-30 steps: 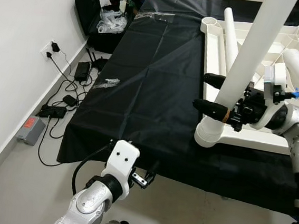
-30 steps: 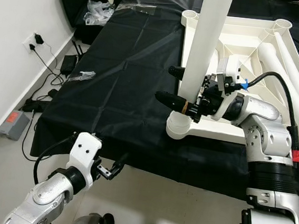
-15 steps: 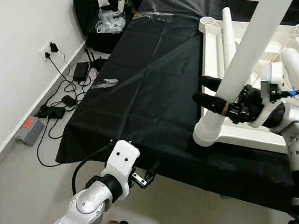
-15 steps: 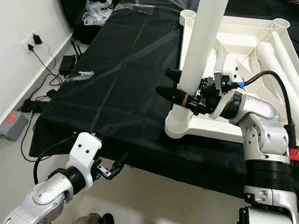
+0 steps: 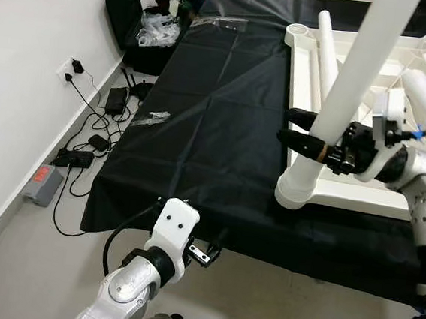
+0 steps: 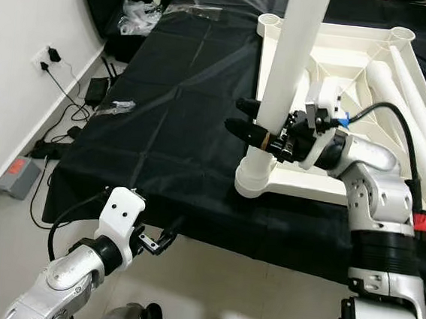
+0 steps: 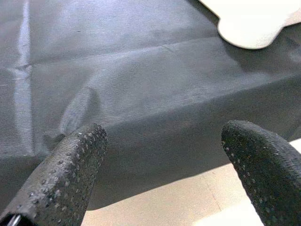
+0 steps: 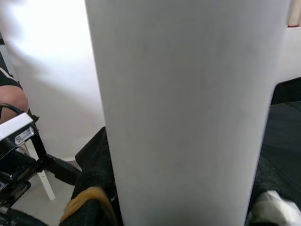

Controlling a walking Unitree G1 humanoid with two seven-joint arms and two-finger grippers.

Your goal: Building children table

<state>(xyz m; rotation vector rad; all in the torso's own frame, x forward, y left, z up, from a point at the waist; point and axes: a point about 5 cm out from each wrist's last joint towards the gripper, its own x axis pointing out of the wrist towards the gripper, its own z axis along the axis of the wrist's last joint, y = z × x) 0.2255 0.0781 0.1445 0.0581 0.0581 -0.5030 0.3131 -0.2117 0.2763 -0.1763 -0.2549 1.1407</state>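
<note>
white leg (image 5: 354, 82) lowered into corner socket (image 5: 297, 190), right gripper (image 5: 306, 134) still clamped around it

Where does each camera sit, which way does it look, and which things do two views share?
Left eye view: on the head, looking forward and down at the white table top on the black cloth; both silver arms show.
Right eye view: same head, same scene; right gripper around the white leg.
Left wrist view: along the left gripper, fingers open, at the cloth's edge.
Right wrist view: along the fingers, close onto the leg.
Shared: leg and cloth.
</note>
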